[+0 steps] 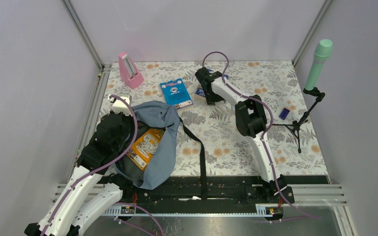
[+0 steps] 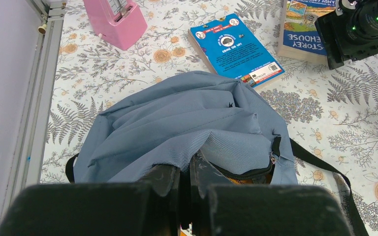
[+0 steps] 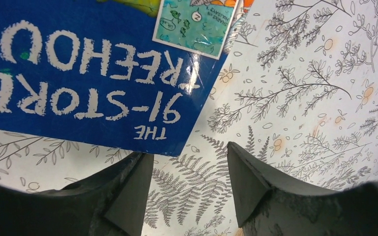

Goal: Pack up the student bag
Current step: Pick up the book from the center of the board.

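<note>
Lying on the near-left part of the flowered table (image 1: 226,142), the student bag (image 1: 163,152) is gaping open toward the overhead camera. That view is showing an orange packet (image 1: 146,145) sitting inside the bag and a black strap (image 1: 202,157) trailing toward the near edge.

The left arm is blocking the overhead view of its own claw. The left wrist camera is showing the left gripper (image 2: 184,182) with its fingers pressed together, pinching the grey-blue fabric at the rim of the bag's mouth.

Farther back, the right gripper (image 3: 189,162) is hanging low over the cloth with its jaws standing apart and only the printed pattern between them. Its own camera is showing the corner of a dark blue book (image 3: 78,73) just beyond the left finger, not between the jaws. The white title lettering is readable only here and in the left wrist view.

A light blue booklet (image 1: 176,93) is lying between that book and the bag, and a pink metronome (image 1: 129,71) is standing at the far left. Only the overhead view is taking in the green microphone (image 1: 319,59) on its stand at the right.
</note>
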Motion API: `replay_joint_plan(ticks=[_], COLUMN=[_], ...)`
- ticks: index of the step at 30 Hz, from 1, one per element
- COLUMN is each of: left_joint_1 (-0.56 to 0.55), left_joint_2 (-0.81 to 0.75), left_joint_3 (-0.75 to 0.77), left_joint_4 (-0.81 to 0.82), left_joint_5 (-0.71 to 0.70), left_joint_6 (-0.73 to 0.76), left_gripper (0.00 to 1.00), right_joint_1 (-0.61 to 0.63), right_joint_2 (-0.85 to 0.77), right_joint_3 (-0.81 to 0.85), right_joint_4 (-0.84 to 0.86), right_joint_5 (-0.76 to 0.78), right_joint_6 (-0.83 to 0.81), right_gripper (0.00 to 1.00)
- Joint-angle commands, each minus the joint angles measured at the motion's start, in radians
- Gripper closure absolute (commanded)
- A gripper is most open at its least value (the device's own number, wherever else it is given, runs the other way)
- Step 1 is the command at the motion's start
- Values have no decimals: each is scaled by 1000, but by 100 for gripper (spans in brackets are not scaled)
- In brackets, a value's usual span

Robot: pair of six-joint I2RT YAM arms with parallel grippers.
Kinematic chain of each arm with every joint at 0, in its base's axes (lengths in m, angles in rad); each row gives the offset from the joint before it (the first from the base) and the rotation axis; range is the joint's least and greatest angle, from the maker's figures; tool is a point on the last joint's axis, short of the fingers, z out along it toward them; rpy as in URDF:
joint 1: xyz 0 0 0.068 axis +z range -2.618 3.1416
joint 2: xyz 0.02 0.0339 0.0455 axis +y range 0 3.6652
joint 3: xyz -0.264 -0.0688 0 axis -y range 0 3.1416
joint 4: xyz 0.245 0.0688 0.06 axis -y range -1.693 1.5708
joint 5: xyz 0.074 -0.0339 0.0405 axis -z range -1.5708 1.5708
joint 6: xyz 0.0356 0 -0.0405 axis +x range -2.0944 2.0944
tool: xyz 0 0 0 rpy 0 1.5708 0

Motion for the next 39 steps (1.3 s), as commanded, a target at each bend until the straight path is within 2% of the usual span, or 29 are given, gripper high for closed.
replay_joint_plan(ticks=[1, 9, 14, 16, 19, 27, 32, 39], left_joint_1=[5, 5, 5, 5, 5, 5, 7, 7], left_joint_2=[-28, -32, -28, -26, -23, -22, -19, -23], left_joint_3=[17, 17, 18, 19, 18, 18, 20, 16], left_joint_4=[128, 129, 128, 129, 129, 129, 129, 134], left_joint_5=[-9, -11, -11, -9, -6, -8, 1, -4], left_joint_6=[-7, -6, -7, -7, -8, -8, -10, -11], left_gripper=[100, 100, 100, 100, 100, 100, 100, 100], right_joint_1=[-47, -102, -101, -92, -66, -12, 12, 14], right_joint_2=[-47, -87, -152, -170, -161, 17, 132, 130], right_joint_3=[23, -6, -12, -5, 25, 246, 464, 370], right_joint_4=[12, 11, 24, 49, 87, 95, -13, -7], right_joint_5=[49, 58, -88, -182, -224, -197, -142, -196], right_joint_6=[-16, -49, -16, -8, 5, 23, 19, 47], right_gripper=[38, 38, 36, 29, 18, 0, 0, 3])
